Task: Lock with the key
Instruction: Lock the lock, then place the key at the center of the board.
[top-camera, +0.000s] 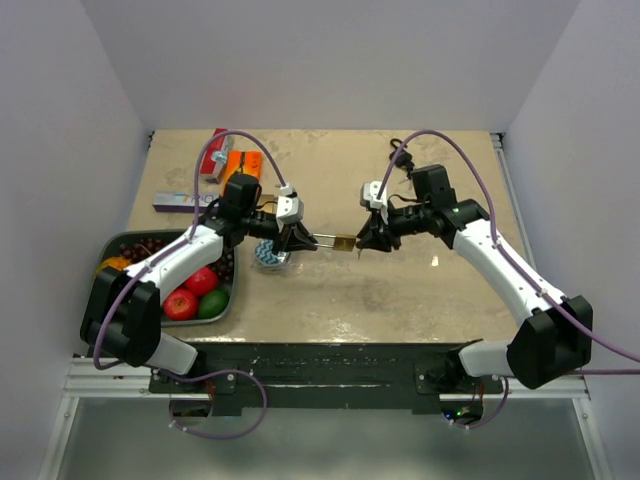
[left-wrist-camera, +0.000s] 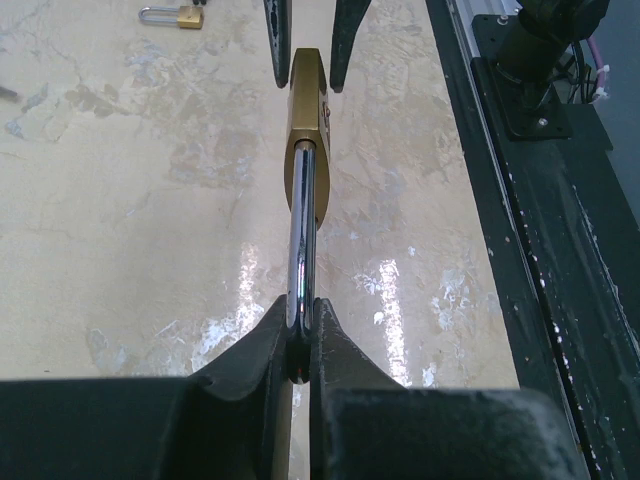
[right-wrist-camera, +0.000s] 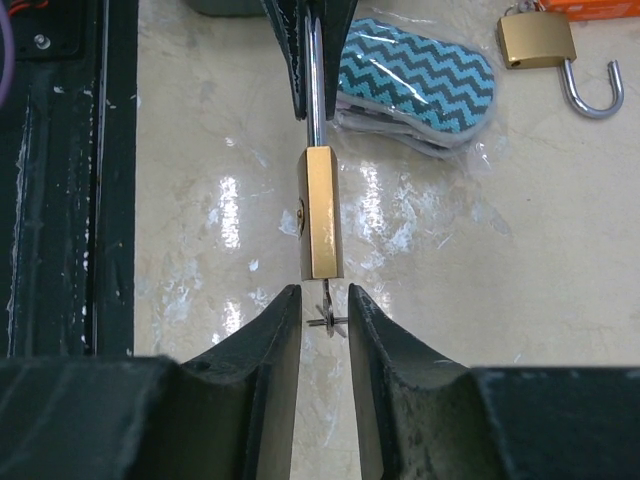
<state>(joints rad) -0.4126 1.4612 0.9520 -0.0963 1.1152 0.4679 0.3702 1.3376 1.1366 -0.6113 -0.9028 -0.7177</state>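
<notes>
Left fingers (left-wrist-camera: 345, 355) are pressed together on the chrome shackle (left-wrist-camera: 302, 230) of the rectangular brass padlock (left-wrist-camera: 307, 100). The left gripper (top-camera: 299, 240) holds it level above the table, with the body pointing to 3 o'clock in the top view.

Right fingers (right-wrist-camera: 275, 345) stand spread either side of the small silver key (right-wrist-camera: 328, 318), which sits in the keyway at the body's free end. I see a gap on both sides, so no pinch yet. The right gripper (top-camera: 368, 240) is just beside the body, at its 3 o'clock.

Outward: a teal zigzag pouch (right-wrist-camera: 420, 85) lies on the beige table (top-camera: 400, 300) below the left gripper. A second brass padlock, open (right-wrist-camera: 538, 40), is at 1 o'clock in the right wrist view (not ours, I judge).

Risks:
- The key is tiny and looks slightly tilted. Fingers closing off-centre could skew it or knock it out of the keyway.
- Turning needs counter-torque. The left grip is on a round, slick shackle, so the body may spin along with the key.
- I cannot tell whether the shackle is seated home. If not, turning locks nothing.
</notes>
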